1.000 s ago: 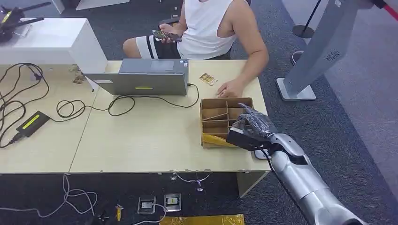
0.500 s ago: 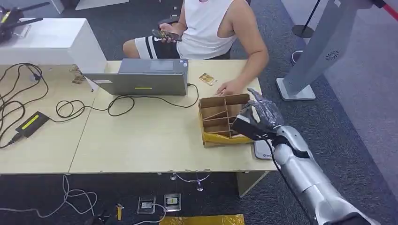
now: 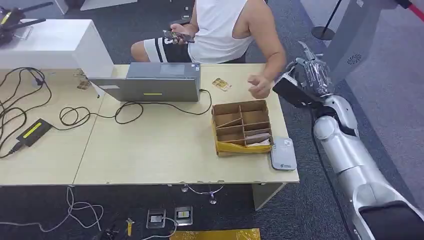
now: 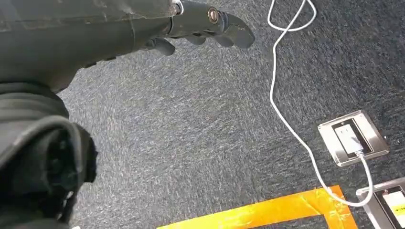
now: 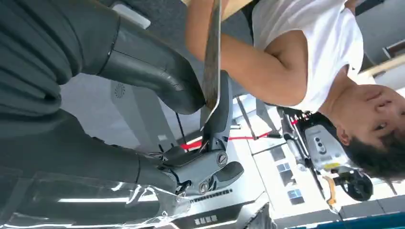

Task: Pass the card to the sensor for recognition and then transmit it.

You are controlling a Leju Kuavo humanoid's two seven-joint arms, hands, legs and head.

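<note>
A pale wooden desk (image 3: pixel 150 150) seen from above, described from left to right; at the far left a black power brick (image 3: pixel 34 131) with a yellow label lies among loops of black cable (image 3: pixel 75 116); behind it a white box-shaped stand (image 3: pixel 55 45) sits at the desk's back corner; near the middle a grey laptop (image 3: pixel 152 85) stands open with its back to the camera; behind the desk a person (image 3: pixel 220 30) in a white sleeveless top sits holding a phone (image 3: pixel 176 37) in one hand, the other hand (image 3: pixel 260 87) raised just above the desk's far right edge; right of centre a brown cardboard tray (image 3: pixel 242 126) with dividers rests on the desk, and a flat grey sensor pad (image 3: pixel 283 154) lies just beside its right end at the desk's front corner; the robot's right hand (image 3: pixel 305 80) is lifted off the desk, beyond its right edge and near the person's raised hand; in the right wrist view the thumb (image 5: pixel 157 78) and a dark finger pinch a thin card (image 5: pixel 211 57), seen edge-on, so the card is held in the air in this hand; the left hand (image 4: pixel 143 28) hangs over grey carpet (image 4: pixel 200 143) with fingers loosely spread, holding nothing, near a white cord (image 4: pixel 282 95), a floor socket (image 4: pixel 353 138) and a strip of orange tape (image 4: pixel 267 212).
</note>
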